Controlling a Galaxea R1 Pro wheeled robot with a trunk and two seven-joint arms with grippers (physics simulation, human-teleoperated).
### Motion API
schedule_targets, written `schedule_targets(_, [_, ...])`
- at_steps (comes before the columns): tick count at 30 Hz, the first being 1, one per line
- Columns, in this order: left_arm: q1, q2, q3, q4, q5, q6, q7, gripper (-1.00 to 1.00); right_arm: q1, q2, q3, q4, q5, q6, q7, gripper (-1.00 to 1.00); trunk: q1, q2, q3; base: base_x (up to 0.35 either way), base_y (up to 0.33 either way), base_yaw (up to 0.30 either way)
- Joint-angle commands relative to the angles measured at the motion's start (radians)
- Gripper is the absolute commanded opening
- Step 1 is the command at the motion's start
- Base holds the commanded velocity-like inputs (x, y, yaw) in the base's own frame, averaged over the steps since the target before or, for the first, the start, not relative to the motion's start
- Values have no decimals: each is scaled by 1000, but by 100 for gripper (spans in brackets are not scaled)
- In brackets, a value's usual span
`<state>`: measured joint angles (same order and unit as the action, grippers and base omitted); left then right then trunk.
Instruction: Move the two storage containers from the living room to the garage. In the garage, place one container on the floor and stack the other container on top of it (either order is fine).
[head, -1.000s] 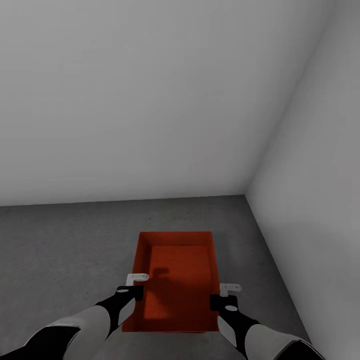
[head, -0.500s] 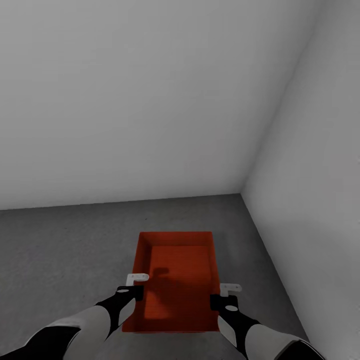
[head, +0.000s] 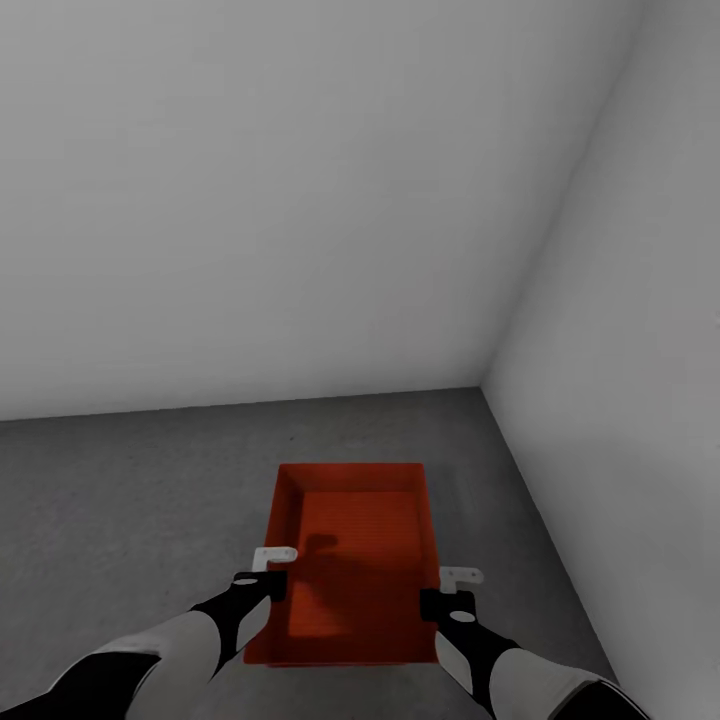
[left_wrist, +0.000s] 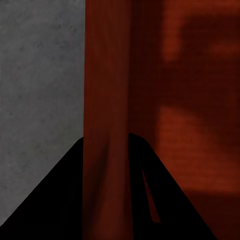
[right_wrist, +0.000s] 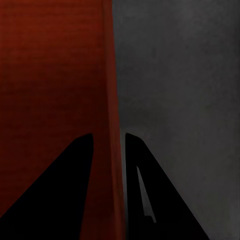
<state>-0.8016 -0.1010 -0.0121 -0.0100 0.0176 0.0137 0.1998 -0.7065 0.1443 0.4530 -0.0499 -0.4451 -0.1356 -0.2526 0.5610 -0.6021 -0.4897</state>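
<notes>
A red-orange storage container (head: 352, 545) is open side up in front of me, over the dark grey concrete floor (head: 130, 480) of the garage. My left gripper (head: 270, 572) is shut on its left wall and my right gripper (head: 448, 590) is shut on its right wall. In the left wrist view the dark fingers of the left gripper (left_wrist: 106, 142) straddle the ribbed wall of the container (left_wrist: 190, 100). The right gripper (right_wrist: 109, 135) pinches the thin rim of the container (right_wrist: 50, 75) the same way. Whether the container rests on the floor or hangs just above it, I cannot tell.
A plain white-grey wall (head: 250, 200) stands ahead and a second wall (head: 640, 350) closes the right side; they meet in a corner just beyond the container. Open concrete stretches to the left.
The view shifted slightly, so the wall corner sits a little further left than a second ago. The container and both grippers hold the same places in the picture.
</notes>
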Motion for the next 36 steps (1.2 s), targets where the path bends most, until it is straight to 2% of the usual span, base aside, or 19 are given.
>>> schedule_targets(1, [-1,4,1,-1,-1,2,36,-100,0,-11,46,13,-14,-7,-4,-100,0,-1,-1,0,0,0])
schedule_targets(36, [-1,4,1,-1,-1,2,36,-100,0,-12,45,13,-15,-7,-4,-100,0,-1,-1,0,0,0])
